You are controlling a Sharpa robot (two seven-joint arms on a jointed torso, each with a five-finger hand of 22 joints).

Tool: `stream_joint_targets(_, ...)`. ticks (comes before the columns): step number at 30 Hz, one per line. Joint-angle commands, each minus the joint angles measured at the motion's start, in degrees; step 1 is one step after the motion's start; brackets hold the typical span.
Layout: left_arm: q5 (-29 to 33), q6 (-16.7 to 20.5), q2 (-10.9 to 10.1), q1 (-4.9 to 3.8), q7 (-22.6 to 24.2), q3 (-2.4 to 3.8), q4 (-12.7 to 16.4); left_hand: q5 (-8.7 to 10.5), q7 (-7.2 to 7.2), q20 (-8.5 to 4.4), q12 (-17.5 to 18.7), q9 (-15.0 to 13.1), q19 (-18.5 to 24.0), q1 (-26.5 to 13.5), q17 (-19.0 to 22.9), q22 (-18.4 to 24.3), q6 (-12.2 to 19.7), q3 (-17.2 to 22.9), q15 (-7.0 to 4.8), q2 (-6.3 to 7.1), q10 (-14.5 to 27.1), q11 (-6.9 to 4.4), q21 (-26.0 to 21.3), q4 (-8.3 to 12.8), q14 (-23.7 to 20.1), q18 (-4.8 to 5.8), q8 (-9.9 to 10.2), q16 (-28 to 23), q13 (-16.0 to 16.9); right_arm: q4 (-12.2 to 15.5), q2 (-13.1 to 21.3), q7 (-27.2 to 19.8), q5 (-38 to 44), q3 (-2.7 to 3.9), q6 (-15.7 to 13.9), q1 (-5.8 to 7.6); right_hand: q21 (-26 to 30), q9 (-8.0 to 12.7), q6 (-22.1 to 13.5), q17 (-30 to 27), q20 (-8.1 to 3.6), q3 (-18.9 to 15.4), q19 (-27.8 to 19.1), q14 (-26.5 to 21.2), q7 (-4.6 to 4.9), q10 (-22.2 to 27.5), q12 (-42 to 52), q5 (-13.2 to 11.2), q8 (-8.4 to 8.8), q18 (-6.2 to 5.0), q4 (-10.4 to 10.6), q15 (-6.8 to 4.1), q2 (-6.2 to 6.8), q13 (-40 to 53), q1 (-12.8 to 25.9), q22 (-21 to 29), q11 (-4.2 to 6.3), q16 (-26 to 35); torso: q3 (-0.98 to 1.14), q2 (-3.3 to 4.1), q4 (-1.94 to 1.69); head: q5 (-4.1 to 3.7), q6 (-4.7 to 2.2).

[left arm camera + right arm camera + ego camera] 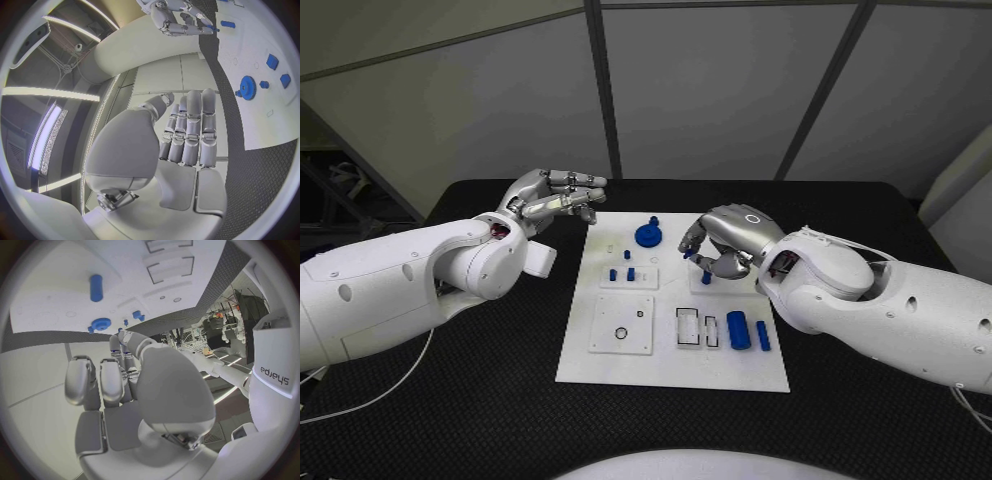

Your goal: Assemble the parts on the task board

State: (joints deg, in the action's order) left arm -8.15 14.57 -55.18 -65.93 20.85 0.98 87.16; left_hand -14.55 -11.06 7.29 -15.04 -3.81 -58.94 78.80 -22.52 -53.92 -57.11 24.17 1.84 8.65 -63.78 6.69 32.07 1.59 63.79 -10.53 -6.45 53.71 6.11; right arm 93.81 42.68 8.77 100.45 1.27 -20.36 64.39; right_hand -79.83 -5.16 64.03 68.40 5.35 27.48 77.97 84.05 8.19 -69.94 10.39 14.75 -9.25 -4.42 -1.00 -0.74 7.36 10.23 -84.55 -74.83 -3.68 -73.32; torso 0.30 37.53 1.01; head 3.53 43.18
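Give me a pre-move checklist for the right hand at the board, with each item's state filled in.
1. Right hand over the board: ok, it hangs above the upper middle.
2. Small blue part at its fingertips: ok, a blue piece shows there; how firm the pinch is, cannot tell.
3. Target below it: cannot tell, the hand hides most of that spot; a blue peg stands just beneath.
4. Left hand clear of the board: ok, it is off the upper left corner, fingers nearly straight, holding nothing.
5. Gear undisturbed: ok, it sits beside the right hand.
6. Loose cylinders out of the way: ok.
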Motion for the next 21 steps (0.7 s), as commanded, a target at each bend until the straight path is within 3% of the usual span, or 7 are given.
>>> stream_joint_targets(1,0.2,-0.8,0.2,-0.05,0.1,0.05,0.1,0.14,-0.2,0.13,-0.3,0.1,-0.1,0.1,0.1,0.1,0.2,-0.1,0.12,-0.61,0.4,-0.01,-0.3,0.3,0.2,0.14,0.4,-0.4,0.0,0.1,-1.1,-1.1,-1.9,0.06,-0.8,0.07,-0.3,-0.1,0.3,0.1,-0.05,0.5,0.4,2.4,-0.12,-0.4,-0.3,0.2,0.28,0.62,0.0,-0.14,-0.02,0.0,0.5,-0.1,-0.07,-0.2,-0.08,0.04,-0.09,0.38,0.03)
stream_joint_targets(4,0.2,-0.8,0.3,-0.04,0.1,0.05,0.1,0.14,-0.2,0.13,-0.3,0.1,-0.1,0.1,0.1,0.1,0.2,-0.1,0.12,-0.61,0.4,-0.01,-0.3,0.3,0.2,0.14,0.4,-0.4,0.0,-0.7,-2.9,-1.5,-2.7,0.03,-0.1,0.06,-0.3,-0.1,0.3,0.0,-0.05,0.5,0.4,2.4,-0.12,-0.4,-0.4,0.2,0.3,0.63,0.0,-0.13,-0.02,0.0,0.5,-0.1,-0.07,-0.2,-0.17,0.05,-0.1,0.8,0.19)
stream_joint_targets(6,0.2,-0.8,0.4,-0.04,0.1,0.05,0.1,0.14,-0.2,0.13,-0.3,0.1,-0.1,0.1,0.1,0.1,0.2,-0.1,0.12,-0.61,0.4,-0.01,-0.3,0.3,0.2,0.14,0.4,-0.4,0.0,-1.6,-4.4,-1.8,-3.3,-0.08,0.5,-0.17,-0.3,-0.1,0.3,0.1,-0.04,0.5,0.4,2.4,-0.11,-0.4,-0.4,0.2,0.32,0.64,0.0,-0.13,-0.03,0.0,0.6,-0.1,-0.08,-0.2,-0.1,0.13,-0.07,1.26,0.38)
stream_joint_targets(14,0.2,-0.8,0.7,-0.05,0.0,0.05,0.3,0.14,-0.22,0.15,-0.3,0.1,-0.1,0.0,0.1,0.1,0.3,-0.1,0.14,-0.65,0.5,0.02,-0.4,0.2,0.2,0.15,0.4,-0.4,0.0,-2.9,-7.3,-2.4,-4.2,-0.34,2.7,-2.61,-0.4,-0.1,0.3,0.1,-0.01,0.5,0.4,2.4,-0.08,-0.3,-0.6,0.2,0.42,0.64,0.0,-0.1,-0.04,0.0,0.8,-0.2,-0.11,-0.3,-0.07,0.1,0.01,2.3,0.92)
stream_joint_targets(21,0.2,-0.8,0.8,-0.05,0.0,0.06,0.3,0.14,-0.22,0.15,-0.3,0.1,-0.1,0.0,0.1,0.1,0.3,-0.1,0.14,-0.65,0.5,0.02,-0.4,0.2,0.2,0.15,0.4,-0.4,0.0,-3.7,-9.0,-2.8,-4.7,-1.5,3.9,-3.64,-0.4,-0.1,0.3,0.0,0.0,0.5,0.4,2.4,-0.06,-0.3,-0.6,0.2,0.47,0.64,0.0,-0.09,-0.05,0.0,0.9,-0.2,-0.12,-0.3,-0.03,0.11,-0.02,2.69,1.34)
